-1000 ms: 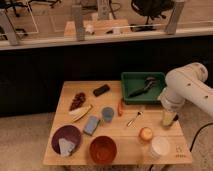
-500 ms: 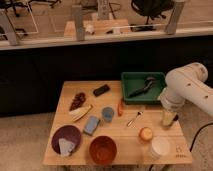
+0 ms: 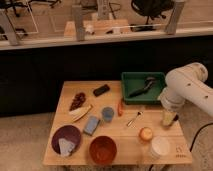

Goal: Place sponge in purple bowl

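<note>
**Gripper parked at the table's side; sponge not yet taken.**

Risks, in my judgement: between your gripper (image 3: 168, 119) and the sponge (image 3: 91, 125) lie a spoon (image 3: 134, 119) and a blue-grey cup (image 3: 107, 113), the cup just beside the sponge. A low sweep across could knock either, and a loose aim could seize the cup or deliver to the orange bowl (image 3: 103, 149). The sponge lies flat, well apart from the gripper, across the table (image 3: 70, 91). The purple bowl (image 3: 56, 134) sits just beyond it, farther off again, with a pale scrap (image 3: 66, 146) inside. The arm is bent and bulky, with the gripper pointing down, well above the table's side. I cannot tell whether it is open or closed; nothing shows in its hold.
</note>
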{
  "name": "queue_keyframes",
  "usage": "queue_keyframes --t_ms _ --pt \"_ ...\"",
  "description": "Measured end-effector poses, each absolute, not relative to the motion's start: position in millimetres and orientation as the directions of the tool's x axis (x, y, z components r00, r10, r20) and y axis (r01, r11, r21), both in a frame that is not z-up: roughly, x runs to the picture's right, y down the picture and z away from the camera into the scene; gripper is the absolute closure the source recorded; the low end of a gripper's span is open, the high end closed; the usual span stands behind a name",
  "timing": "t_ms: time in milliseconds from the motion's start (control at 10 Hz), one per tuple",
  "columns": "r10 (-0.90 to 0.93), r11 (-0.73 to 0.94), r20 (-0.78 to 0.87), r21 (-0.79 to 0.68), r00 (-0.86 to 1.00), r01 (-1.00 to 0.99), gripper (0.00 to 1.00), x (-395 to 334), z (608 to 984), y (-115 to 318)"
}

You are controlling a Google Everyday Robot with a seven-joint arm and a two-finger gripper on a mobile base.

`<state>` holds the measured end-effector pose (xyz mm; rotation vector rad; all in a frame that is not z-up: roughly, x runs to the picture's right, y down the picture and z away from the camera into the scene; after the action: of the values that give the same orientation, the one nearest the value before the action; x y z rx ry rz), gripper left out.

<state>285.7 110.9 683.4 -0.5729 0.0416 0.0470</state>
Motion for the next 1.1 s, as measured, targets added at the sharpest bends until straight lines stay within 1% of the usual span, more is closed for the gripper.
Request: queue_keyframes --t_ms 800,900,1100 --pt "0.033 0.840 -0.053 -0.540 0.998 -0.056 0.20 285.7 683.5 110.8" --pt "0.041 0.850 -0.052 -0.523 0.998 -0.062 0.20 286.1 685.2 107.6" --pt "0.066 0.873 -0.013 -0.484 0.998 -0.064 0.20 287.6 703.3 95.1"
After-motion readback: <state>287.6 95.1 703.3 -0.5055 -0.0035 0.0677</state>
